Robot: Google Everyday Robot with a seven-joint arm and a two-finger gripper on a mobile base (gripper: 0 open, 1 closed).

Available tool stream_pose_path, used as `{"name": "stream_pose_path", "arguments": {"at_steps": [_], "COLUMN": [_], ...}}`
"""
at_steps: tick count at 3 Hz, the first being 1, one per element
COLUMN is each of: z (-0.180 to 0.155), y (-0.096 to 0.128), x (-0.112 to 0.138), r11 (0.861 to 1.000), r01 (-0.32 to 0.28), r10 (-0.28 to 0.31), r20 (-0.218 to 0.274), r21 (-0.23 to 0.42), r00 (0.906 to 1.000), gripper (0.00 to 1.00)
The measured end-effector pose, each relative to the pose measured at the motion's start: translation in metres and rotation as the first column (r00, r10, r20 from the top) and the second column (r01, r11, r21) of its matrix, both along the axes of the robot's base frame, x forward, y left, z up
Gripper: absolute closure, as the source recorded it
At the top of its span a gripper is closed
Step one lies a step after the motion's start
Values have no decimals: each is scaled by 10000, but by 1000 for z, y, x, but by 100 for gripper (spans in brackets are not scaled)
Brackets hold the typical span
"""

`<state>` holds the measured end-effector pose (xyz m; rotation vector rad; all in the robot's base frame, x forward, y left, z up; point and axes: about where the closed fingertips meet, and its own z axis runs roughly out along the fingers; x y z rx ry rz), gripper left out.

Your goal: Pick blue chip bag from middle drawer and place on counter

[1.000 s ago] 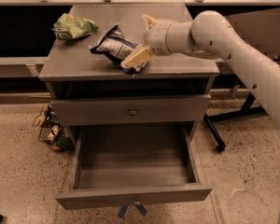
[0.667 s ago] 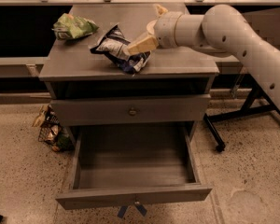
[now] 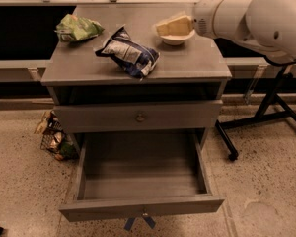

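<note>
The blue chip bag (image 3: 129, 57) lies on the counter (image 3: 197, 63), left of centre near its front edge, with nothing touching it. My gripper (image 3: 173, 25) is at the back right of the counter, just above a white bowl (image 3: 176, 38) and well clear of the bag. The middle drawer (image 3: 143, 207) is pulled out towards the camera and is empty inside. Above it is a closed drawer front (image 3: 140, 116) with a round knob.
A light green snack bag (image 3: 77, 27) lies at the counter's back left. My white arm (image 3: 259, 16) reaches in from the right. A black stand's legs (image 3: 266, 115) are on the floor to the right. A small basket of packets (image 3: 53, 139) sits on the floor at the left.
My gripper has moved away from the blue chip bag, to the right and back, and is now over the bowl. The bag stays lying on the counter.
</note>
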<state>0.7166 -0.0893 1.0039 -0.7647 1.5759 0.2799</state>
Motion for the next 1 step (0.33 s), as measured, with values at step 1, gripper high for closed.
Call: {"name": "stream_pose_path", "arguments": {"at_steps": [1], "z": [-1], "y": [-2], "x": [-4], "r11": [9993], "r01": [261], "r10": [-253], "r20": [-300], "r21": [281], "r00": [9992], "gripper": [0]}}
